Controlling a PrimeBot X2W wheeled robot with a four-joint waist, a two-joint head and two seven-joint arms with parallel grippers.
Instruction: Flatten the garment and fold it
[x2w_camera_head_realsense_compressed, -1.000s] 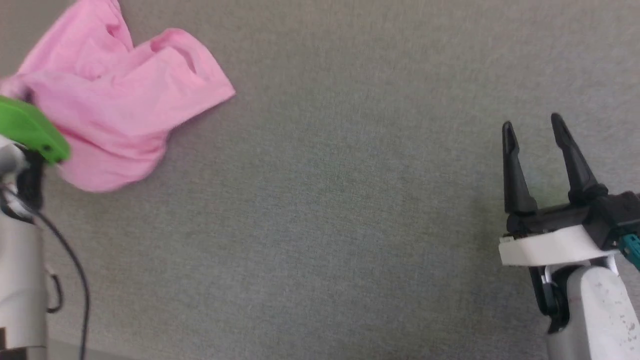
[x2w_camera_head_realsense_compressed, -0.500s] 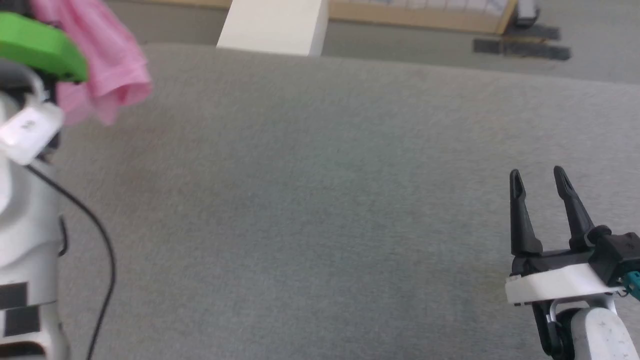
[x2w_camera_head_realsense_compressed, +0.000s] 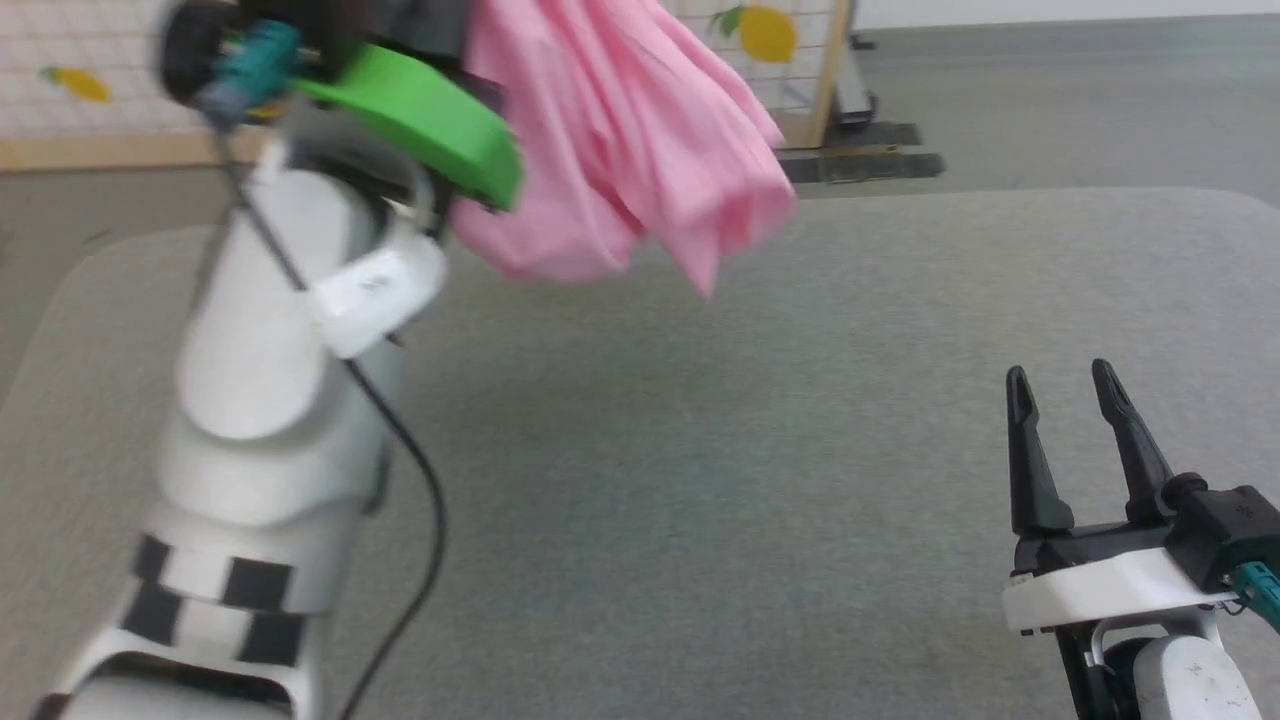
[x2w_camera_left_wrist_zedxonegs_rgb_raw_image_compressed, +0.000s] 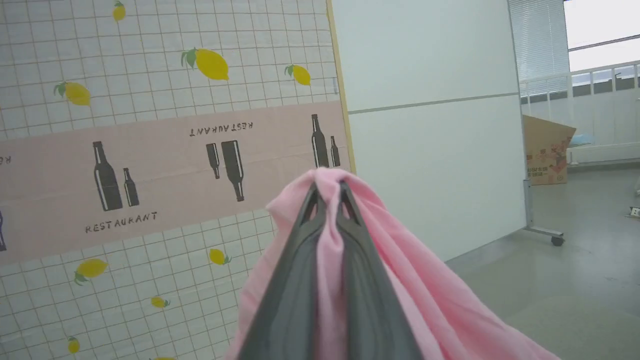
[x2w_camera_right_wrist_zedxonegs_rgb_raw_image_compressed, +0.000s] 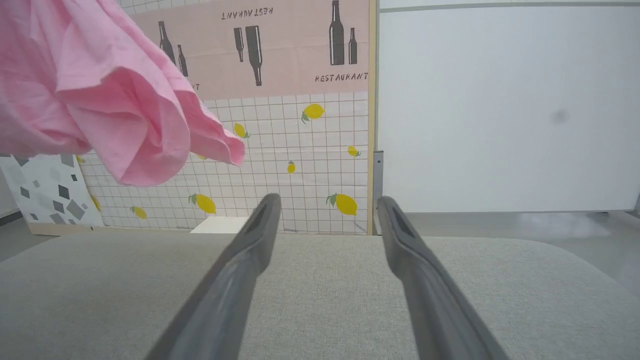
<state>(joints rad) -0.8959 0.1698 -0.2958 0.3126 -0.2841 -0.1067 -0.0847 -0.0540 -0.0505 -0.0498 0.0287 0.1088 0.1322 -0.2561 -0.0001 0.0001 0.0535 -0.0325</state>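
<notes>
Left wrist view: left gripper pinches the pink garment, its length hanging downward above the grey table; right gripper spread, empty.

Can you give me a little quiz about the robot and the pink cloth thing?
1. True or false: the garment hangs in the air above the grey table.
2. Fill in: the right hand has its fingers ___.
3. Which hand pinches the garment? A: left hand. B: right hand.
Key: 1 true. 2 open. 3 A.
</notes>
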